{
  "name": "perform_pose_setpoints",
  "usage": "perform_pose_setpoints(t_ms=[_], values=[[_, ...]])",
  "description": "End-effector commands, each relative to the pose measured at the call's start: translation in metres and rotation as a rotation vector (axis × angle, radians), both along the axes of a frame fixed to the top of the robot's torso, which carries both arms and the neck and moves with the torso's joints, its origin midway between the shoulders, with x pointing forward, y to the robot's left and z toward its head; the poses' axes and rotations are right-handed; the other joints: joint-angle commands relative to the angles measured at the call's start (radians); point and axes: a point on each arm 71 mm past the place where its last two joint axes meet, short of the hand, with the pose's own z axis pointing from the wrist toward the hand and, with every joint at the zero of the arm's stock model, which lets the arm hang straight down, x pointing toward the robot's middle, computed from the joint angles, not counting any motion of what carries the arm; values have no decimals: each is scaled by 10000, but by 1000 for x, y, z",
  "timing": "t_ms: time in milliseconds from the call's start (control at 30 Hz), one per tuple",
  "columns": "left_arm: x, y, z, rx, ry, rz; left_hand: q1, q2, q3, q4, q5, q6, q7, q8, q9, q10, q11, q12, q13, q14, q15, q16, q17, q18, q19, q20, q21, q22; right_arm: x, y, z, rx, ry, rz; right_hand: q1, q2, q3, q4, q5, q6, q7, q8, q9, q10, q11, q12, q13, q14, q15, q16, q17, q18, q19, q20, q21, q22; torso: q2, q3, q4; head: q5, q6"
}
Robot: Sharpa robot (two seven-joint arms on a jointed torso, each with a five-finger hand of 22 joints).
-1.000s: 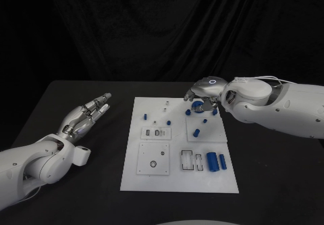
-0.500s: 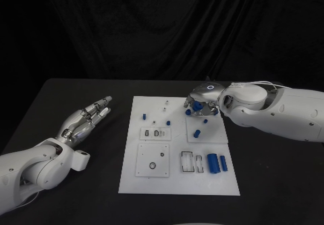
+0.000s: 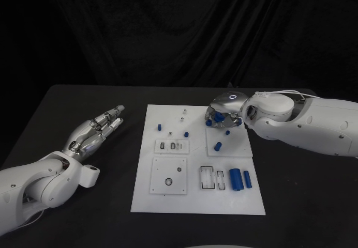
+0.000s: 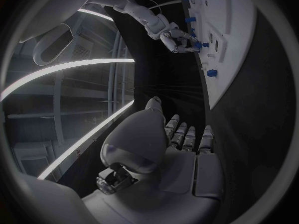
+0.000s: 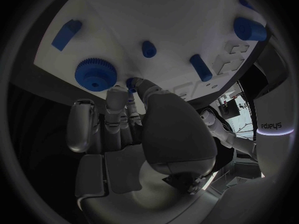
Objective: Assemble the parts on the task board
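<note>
The white task board [image 3: 197, 199] lies in the middle of the table. My right hand [image 3: 224, 111] is curled down over the board's far right corner, beside a blue gear [image 5: 95, 74]. In the right wrist view its thumb and a finger pinch a small blue peg [image 5: 131, 83] right at the board surface. Other blue pegs [image 5: 149, 49] [image 5: 200, 67] stand nearby. My left hand [image 3: 97, 129] hovers flat off the board's left side, fingers [image 4: 187, 137] stretched out and holding nothing.
Small blue pegs [image 3: 158, 126] [image 3: 217, 146] stand on the board. Two blue cylinders [image 3: 234, 179] [image 3: 247, 179] lie at its near right beside slotted recesses [image 3: 211, 177]. Square white insert plates [image 3: 170, 174] [image 3: 172, 146] sit left of centre. Black table [image 3: 298, 206] surrounds the board.
My right hand has lowered over the blue gear and curled its fingers in onto a small blue peg. The left hand has barely moved.
</note>
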Motion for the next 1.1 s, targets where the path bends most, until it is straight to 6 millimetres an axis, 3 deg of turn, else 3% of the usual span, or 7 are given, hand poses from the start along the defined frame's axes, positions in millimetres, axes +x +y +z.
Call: perform_pose_setpoints(t_ms=[33,400,633,767,800,1100], values=[[-4,-2,16,-1055,-1959,-461,149,16,55,13,74,-62,-16,-27,-12,-8,55,-48,-7,14,69,-37,-16,184,26,-23,-62,-6,0,1,0,97,-230,155,50,43,84,-19,27,58,-5,32,16,75,-13,-50,18,96,16,70,84,-198,77,28,49,29,17,-3,-15,18,-8],[-1,-3,14,-1055,-1870,-555,368,10,137,-4,298,-108,-12,-31,-16,-28,100,-50,-10,14,137,-37,-16,182,37,90,-51,2,4,3,-4,-22,-91,207,-1,116,228,41,-48,31,0,-21,43,239,-25,-48,52,89,38,52,62,-197,70,51,49,41,35,-19,-8,-45,-24],[0,-3,14,-1062,-1839,-587,452,7,172,-15,395,-138,-50,-34,-19,-42,138,-54,-13,14,168,-37,-16,183,43,138,-45,6,5,5,-8,-32,-15,310,5,178,397,54,-149,175,61,17,118,467,-65,-35,86,64,34,51,103,-199,65,62,58,83,37,-33,-7,13,-29],[0,-2,14,-1051,-1829,-577,492,7,188,-16,442,-142,-51,-34,-19,-34,149,-49,-10,14,181,-37,-16,184,46,163,-41,8,4,8,-9,57,-69,488,28,209,542,30,-204,474,92,147,255,783,-145,-7,124,41,-16,25,105,-194,45,29,47,98,47,-35,-5,41,-24],[0,-2,14,-1048,-1826,-575,516,9,199,-16,477,-146,-53,-34,-19,-34,154,-48,-10,14,189,-37,-16,184,48,178,-40,9,4,8,-9,85,-88,539,90,253,601,-30,-217,799,125,322,386,1035,-227,58,164,42,-73,25,125,-191,41,-10,46,112,47,-35,-7,48,-23],[1,-1,13,-1013,-1794,-560,647,-2,253,-41,629,-166,-69,-34,-20,-37,180,-45,-10,14,219,-37,-16,186,53,227,-35,12,3,11,-8,237,-205,794,140,316,578,-217,-249,1556,140,810,941,1823,-485,182,308,76,-272,25,232,-191,20,-202,17,140,50,-31,-6,72,-13]])
